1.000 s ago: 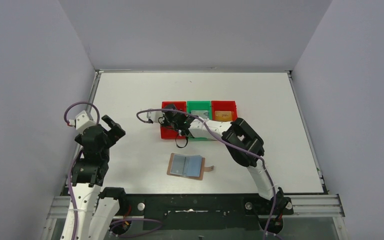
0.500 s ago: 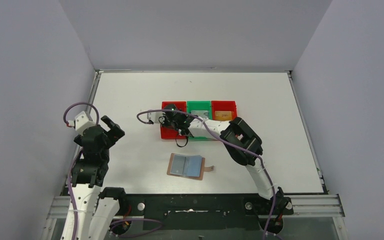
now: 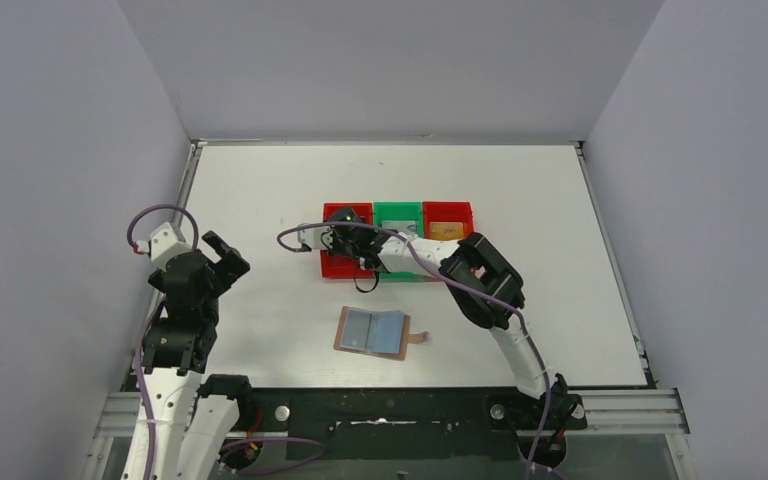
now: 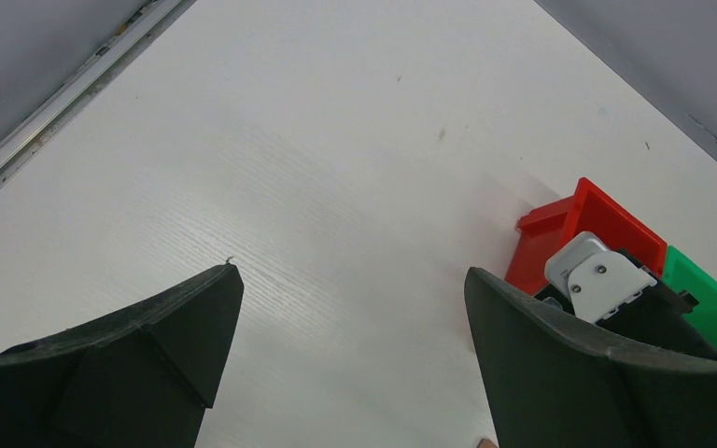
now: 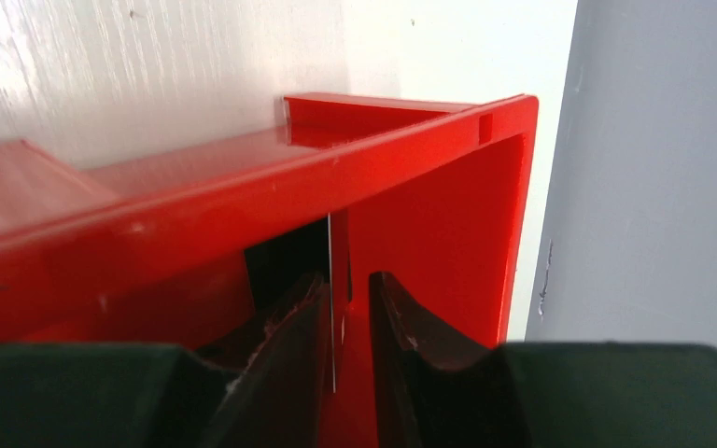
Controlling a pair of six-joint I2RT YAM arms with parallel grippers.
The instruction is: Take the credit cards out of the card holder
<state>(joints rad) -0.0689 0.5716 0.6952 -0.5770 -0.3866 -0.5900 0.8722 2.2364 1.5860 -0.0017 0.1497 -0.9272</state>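
White bench, grey walls. An open wallet lies flat near the middle of the near edge. The right fingers reach into the red bin beyond it, slightly parted, with a thin card standing edge-on between them. The left fingers are spread wide near the left edge — holding nothing.

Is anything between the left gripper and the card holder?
Nothing visible: only table surface lies between the left gripper and the open card holder. The right gripper sits farther back, in the left red bin.
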